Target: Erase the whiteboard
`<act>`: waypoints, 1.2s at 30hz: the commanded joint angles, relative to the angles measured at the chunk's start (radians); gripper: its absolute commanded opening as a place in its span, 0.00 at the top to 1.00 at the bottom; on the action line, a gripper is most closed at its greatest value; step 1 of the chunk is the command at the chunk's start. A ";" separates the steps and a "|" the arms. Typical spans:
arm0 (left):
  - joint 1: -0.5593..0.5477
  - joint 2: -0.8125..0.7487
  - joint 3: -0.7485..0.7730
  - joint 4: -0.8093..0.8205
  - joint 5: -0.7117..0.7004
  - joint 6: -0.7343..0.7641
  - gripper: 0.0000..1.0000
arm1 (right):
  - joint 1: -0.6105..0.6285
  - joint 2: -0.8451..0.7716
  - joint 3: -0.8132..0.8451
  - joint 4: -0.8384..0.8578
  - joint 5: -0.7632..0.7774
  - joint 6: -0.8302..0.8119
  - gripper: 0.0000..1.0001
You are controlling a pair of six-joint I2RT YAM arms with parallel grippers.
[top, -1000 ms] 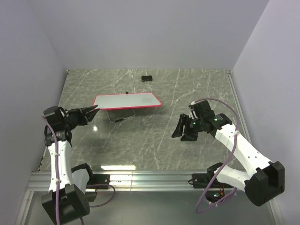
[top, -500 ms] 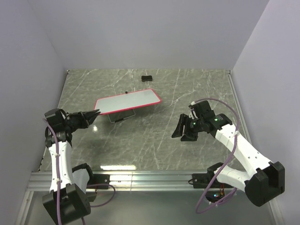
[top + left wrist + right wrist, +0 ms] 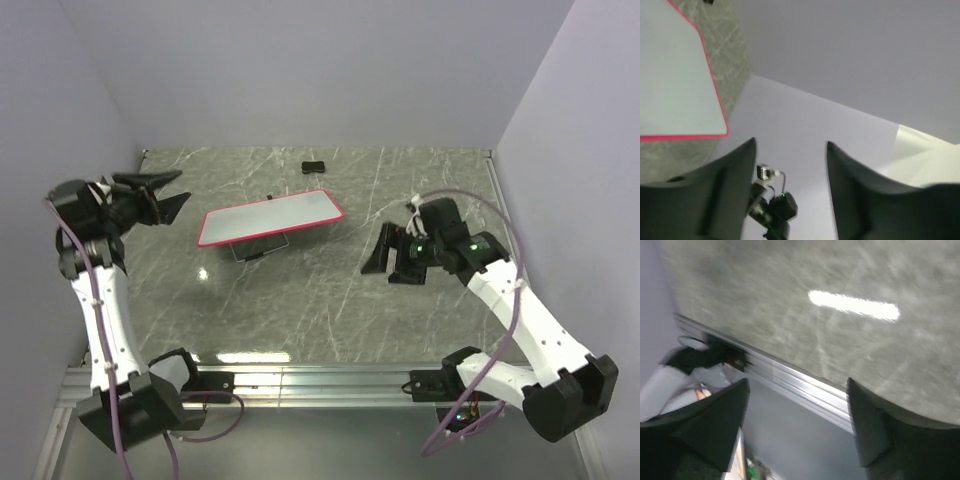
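Note:
The whiteboard [image 3: 270,218], white with a thin red-pink frame, leans tilted on a small wire stand [image 3: 256,250] left of the table's middle; no scribbles show on it. My left gripper [image 3: 184,187] is raised at the far left, apart from the board's left end, open and empty. Its wrist view shows the board's corner [image 3: 675,80] at the upper left, with the left gripper [image 3: 790,147] pointing at the wall. My right gripper [image 3: 385,272] hangs open and empty to the right of the board, well apart from it. In its wrist view the right gripper [image 3: 797,385] frames table, rail and part of my left arm.
A small black object [image 3: 314,167] lies near the back edge behind the board. An aluminium rail [image 3: 300,380] runs along the table's near edge, also seen as the rail [image 3: 790,382] in the right wrist view. Walls close the table on three sides.
My left gripper left the board's left corner, rose up and back to the left, and opened. The board shifted to a slant, then stayed still. My right gripper opened wider and shifted slightly.

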 commanded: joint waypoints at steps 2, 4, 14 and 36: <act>0.016 0.129 0.333 -0.238 -0.082 0.349 0.21 | -0.006 -0.068 0.219 0.026 -0.035 -0.048 0.00; 0.017 0.178 0.519 -0.388 -0.162 0.469 0.01 | -0.006 -0.074 0.316 0.032 -0.032 -0.045 0.00; 0.017 0.277 0.792 -0.570 -0.377 0.671 0.00 | -0.006 -0.186 0.401 0.189 0.063 0.054 0.00; -0.073 0.375 0.883 -0.842 -0.594 0.872 0.01 | 0.010 -0.263 0.351 0.197 0.054 0.013 0.00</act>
